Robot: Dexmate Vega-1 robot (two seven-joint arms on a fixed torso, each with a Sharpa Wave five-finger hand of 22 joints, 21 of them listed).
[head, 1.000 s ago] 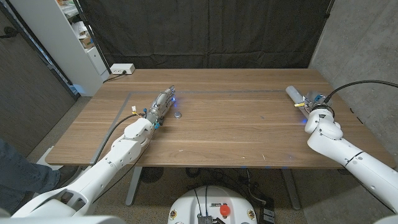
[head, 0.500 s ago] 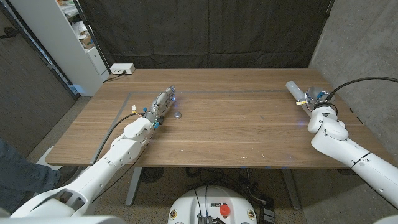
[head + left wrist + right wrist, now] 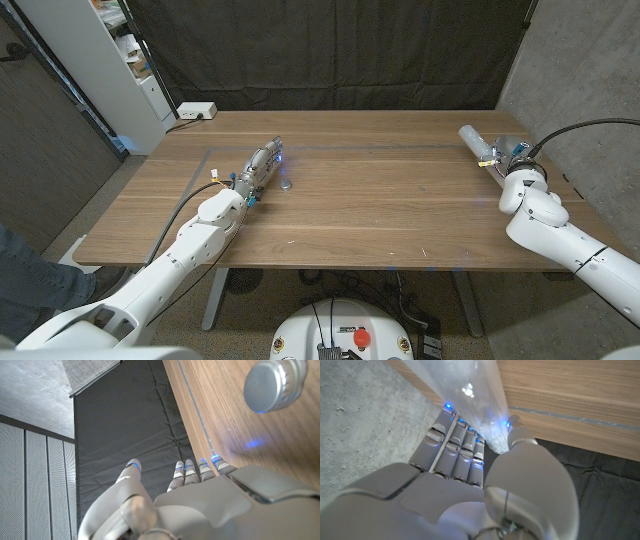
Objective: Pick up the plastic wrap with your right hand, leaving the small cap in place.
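The wrap point(image 3: 478, 147), a clear roll, lies at the upper right of the head view near the bench's point(image 3: 380, 210) far right edge. The right hand point(image 3: 516, 170) has its fingers point(image 3: 451, 440) closed around the roll's middle. It looks light, smooth and likely slippery, so a grip around its middle should steady it. The left hand point(image 3: 258, 168) stands open beside the cap point(image 3: 286, 184), left of centre. Open bench lies between them.
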